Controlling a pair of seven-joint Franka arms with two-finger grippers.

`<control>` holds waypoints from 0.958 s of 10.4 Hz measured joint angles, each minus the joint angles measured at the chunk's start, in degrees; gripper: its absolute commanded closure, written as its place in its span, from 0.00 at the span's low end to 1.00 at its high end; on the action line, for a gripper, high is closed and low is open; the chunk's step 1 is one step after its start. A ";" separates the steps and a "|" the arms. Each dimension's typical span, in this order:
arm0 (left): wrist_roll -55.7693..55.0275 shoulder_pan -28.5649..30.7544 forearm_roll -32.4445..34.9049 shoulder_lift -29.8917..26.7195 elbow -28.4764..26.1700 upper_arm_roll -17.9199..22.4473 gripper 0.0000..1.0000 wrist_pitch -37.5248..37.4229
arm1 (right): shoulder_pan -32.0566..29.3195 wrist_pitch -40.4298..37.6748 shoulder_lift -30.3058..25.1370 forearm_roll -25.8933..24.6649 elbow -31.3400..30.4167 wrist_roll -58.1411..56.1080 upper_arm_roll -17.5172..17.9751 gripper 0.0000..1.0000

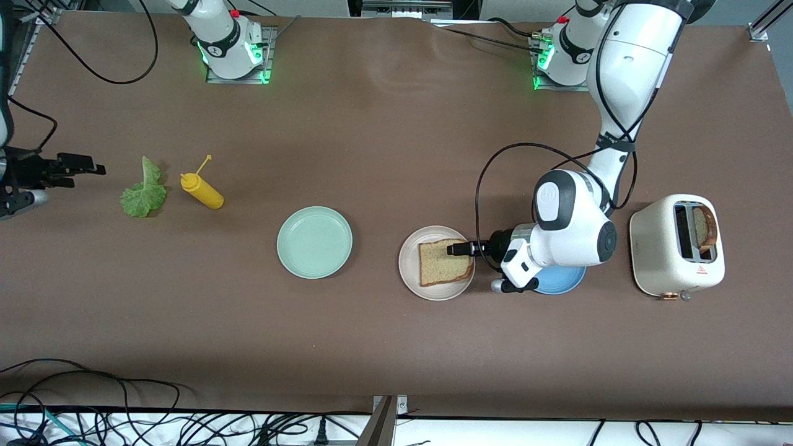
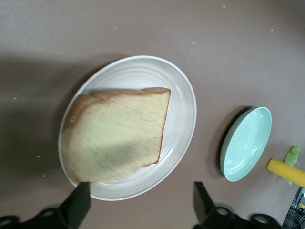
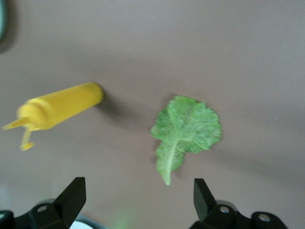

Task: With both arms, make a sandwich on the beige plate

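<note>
Hovering left gripper (image 1: pixel 451 249), jaws wide and empty, over bread slice (image 1: pixel 443 262) on beige plate (image 1: pixel 410 272); moving right gripper (image 1: pixel 93 167), open, near lettuce leaf (image 1: pixel 144 193).

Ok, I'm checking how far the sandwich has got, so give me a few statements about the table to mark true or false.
1. One bread slice lies on the beige plate. True.
2. The lettuce leaf is on the bread. False: it lies on the table beside the yellow bottle.
3. The left gripper is open over the beige plate. True.
4. The toaster is empty. False: a slice stands in one slot.
5. The right gripper holds the lettuce. False: it is open, holding nothing.
</note>
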 measured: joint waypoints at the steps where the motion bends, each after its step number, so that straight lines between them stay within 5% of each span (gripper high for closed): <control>1: 0.00 0.04 0.00 0.19 -0.52 0.72 0.00 0.00 | -0.24 3.05 2.04 0.00 -1.27 1.80 -0.02 0.00; 6: 0.30 0.12 6.81 -0.39 -1.56 2.28 0.00 -0.09 | 2.15 11.68 6.88 -0.09 -7.95 13.79 0.15 0.00; 10: 0.29 5.88 21.94 -10.66 -3.28 3.75 0.00 -2.98 | 3.06 15.47 12.22 -0.81 -9.17 15.67 0.24 0.00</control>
